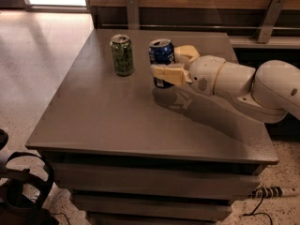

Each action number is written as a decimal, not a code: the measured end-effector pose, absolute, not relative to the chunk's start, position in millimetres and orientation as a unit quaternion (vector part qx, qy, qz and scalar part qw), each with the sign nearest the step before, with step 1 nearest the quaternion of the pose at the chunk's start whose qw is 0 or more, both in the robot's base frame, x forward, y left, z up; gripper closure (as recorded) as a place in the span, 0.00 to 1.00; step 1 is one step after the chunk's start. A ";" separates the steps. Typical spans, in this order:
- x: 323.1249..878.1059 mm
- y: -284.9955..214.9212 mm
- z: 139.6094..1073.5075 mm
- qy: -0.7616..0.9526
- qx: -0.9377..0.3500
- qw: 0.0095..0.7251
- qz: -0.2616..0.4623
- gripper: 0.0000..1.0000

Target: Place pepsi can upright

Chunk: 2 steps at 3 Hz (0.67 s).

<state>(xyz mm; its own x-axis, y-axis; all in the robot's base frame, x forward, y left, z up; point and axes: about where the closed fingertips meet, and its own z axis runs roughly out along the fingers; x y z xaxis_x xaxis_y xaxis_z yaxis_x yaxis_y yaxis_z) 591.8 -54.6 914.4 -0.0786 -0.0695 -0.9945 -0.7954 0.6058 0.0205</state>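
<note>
The pepsi can [161, 54] is blue with silver ends and is held upright over the back middle of the grey table [108, 121]. My gripper [165, 69] reaches in from the right on a white arm [243, 86] and is shut on the pepsi can. One cream finger [168, 74] crosses the can's lower front. The can's base is clear of the table top.
A green patterned can [122, 55] stands upright to the left of the pepsi can. A yellow sponge-like object [186, 53] lies just behind the gripper. A wooden wall with metal brackets runs behind the table. A dark bag [21, 191] sits on the floor at the lower left.
</note>
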 end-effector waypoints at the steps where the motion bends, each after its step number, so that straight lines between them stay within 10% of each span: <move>1: 580.0 -54.4 914.2 0.653 -0.321 0.613 0.308 1.00; 2: 574.4 -53.5 906.0 0.654 -0.317 0.613 0.309 1.00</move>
<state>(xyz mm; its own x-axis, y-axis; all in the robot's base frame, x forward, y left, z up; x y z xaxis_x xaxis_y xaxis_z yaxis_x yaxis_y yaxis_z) 574.4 -53.5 906.0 -0.0462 -0.0364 -0.9983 -0.7941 0.6076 0.0146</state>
